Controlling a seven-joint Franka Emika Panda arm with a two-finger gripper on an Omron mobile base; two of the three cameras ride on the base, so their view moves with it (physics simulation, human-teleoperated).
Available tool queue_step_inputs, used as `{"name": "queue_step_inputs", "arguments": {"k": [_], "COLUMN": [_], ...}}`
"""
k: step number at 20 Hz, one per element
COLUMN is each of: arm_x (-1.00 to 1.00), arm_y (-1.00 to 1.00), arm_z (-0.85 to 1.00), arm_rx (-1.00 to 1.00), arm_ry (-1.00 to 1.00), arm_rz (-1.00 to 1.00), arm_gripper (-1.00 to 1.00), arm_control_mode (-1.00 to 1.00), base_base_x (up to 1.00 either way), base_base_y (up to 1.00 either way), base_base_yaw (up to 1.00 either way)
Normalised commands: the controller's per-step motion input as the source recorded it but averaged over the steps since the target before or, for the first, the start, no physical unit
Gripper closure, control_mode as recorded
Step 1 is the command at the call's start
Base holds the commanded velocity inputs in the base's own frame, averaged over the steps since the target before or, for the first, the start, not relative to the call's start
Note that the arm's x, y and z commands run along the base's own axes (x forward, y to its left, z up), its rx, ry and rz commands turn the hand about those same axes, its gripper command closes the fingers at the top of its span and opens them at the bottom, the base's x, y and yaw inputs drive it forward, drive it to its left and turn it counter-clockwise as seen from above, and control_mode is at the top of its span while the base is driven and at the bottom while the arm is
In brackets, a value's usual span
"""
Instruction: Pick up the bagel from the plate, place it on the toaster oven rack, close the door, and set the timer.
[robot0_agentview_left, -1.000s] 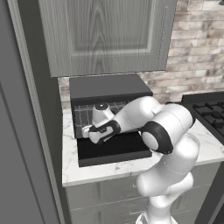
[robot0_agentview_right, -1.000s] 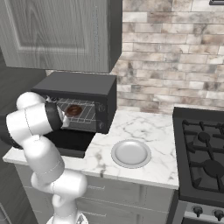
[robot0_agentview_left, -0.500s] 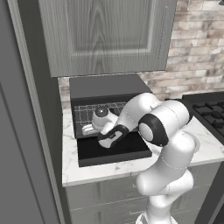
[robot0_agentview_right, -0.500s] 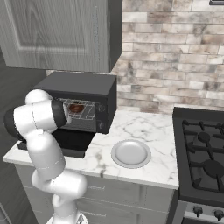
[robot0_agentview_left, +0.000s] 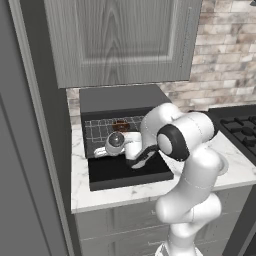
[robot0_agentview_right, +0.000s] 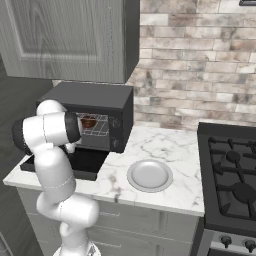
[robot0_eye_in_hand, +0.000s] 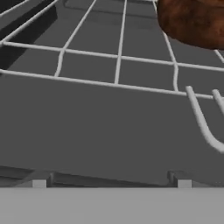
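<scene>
The dark-brown bagel lies on the toaster oven rack, a silvery wire grid inside the black oven. From the right, the bagel sits behind the oven's open front. The door is folded down flat on the counter. My gripper hangs low over the door, just in front of the rack's left part, open and holding nothing. In the hand view the rack spreads ahead, the bagel is at the upper right, and the gripper stands wide apart. The light-grey plate is bare.
The oven's control panel is on its right front. A gas stove stands to the right of the marble counter. A grey wall cabinet hangs above the oven, and a tall dark panel borders the counter's left.
The arm's elbow has swung a little to the left, toward the oven. The hand has stayed low in front of the rack, jaws open. The bagel has moved a little deeper into the oven.
</scene>
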Motion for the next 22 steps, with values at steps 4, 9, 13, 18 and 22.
{"name": "queue_step_inputs", "arguments": {"k": [4, 9, 13, 18, 22], "arm_x": [-0.99, -0.96, -0.79, -0.58, -0.52], "arm_y": [0.0, 0.0, 0.0, 0.0, 0.06], "arm_z": [0.35, 0.98, 1.0, 1.0, 1.0], "arm_rx": [0.03, 0.09, 0.11, 0.11, 0.07], "arm_ry": [0.0, 0.0, 0.0, 0.0, 0.0], "arm_rz": [0.0, 0.0, 0.0, 0.0, 0.01], "arm_gripper": [-1.0, -1.0, -1.0, -1.0, -1.0], "arm_control_mode": [-1.0, -1.0, -1.0, -1.0, -1.0], "base_base_x": [0.0, 0.0, 0.0, 0.0, 0.0], "base_base_y": [0.0, 0.0, 0.0, 0.0, 0.0], "base_base_yaw": [0.0, 0.0, 0.0, 0.0, 0.0]}}
